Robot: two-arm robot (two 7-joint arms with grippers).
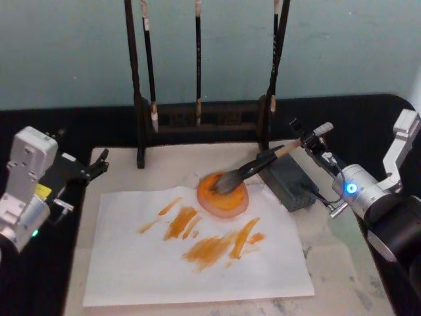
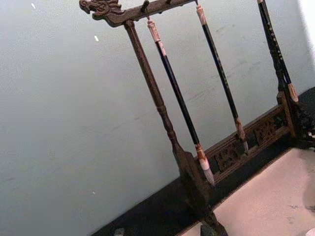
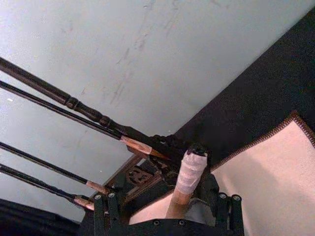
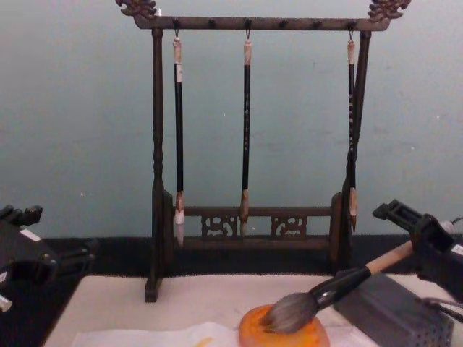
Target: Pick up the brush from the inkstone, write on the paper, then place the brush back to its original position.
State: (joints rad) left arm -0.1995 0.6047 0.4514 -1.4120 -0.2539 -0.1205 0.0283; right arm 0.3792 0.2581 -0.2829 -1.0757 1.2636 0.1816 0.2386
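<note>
The brush (image 1: 253, 169) lies slanted, its grey bristle head resting in the round orange inkstone (image 1: 230, 203) and its handle leaning over a grey block (image 1: 289, 181). My right gripper (image 1: 308, 139) is at the handle's white-wrapped end (image 3: 189, 174), open, with one finger on each side and gaps between. In the chest view the brush (image 4: 325, 293) rises from the inkstone (image 4: 286, 336) toward that gripper (image 4: 416, 235). The paper (image 1: 164, 263) carries several orange strokes. My left gripper (image 1: 99, 164) is parked open at the table's left, off the paper.
A dark wooden brush stand (image 1: 197, 122) with three thin hanging brushes stands behind the inkstone. An off-white felt mat (image 1: 342, 276) lies under the paper and block. Black table surface surrounds the mat.
</note>
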